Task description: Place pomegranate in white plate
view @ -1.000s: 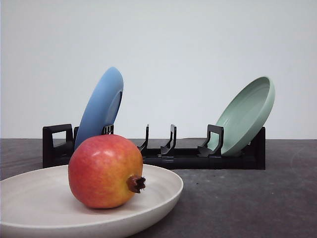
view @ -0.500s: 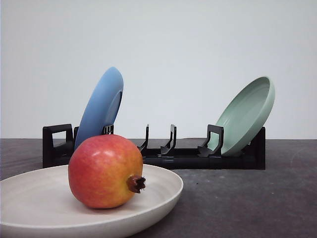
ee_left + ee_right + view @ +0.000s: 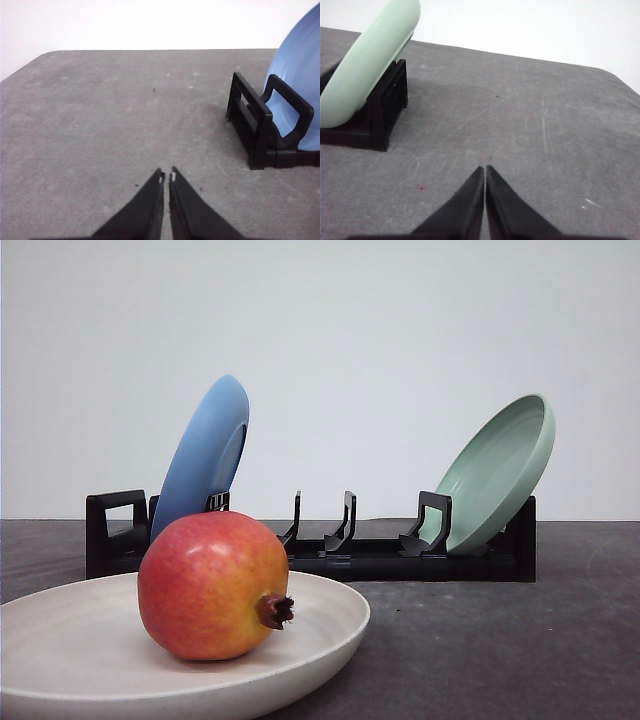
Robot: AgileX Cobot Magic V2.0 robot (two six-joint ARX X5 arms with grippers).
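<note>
Pomegranate (image 3: 213,586) rests inside white plate (image 3: 320,645), near left; the raised rim contains it, so the task appears complete. Left claw (image 3: 166,176) and right claw (image 3: 484,169) closed, empty, over bare counter (image 3: 500,640).

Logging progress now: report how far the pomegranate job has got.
Done: the pomegranate sits in the white plate, crown nub pointing sideways. In hand: nothing; the left pincer and right pincer are shut over bare table, clear of the fruit. Left: nothing visible; the placement looks complete.
</note>
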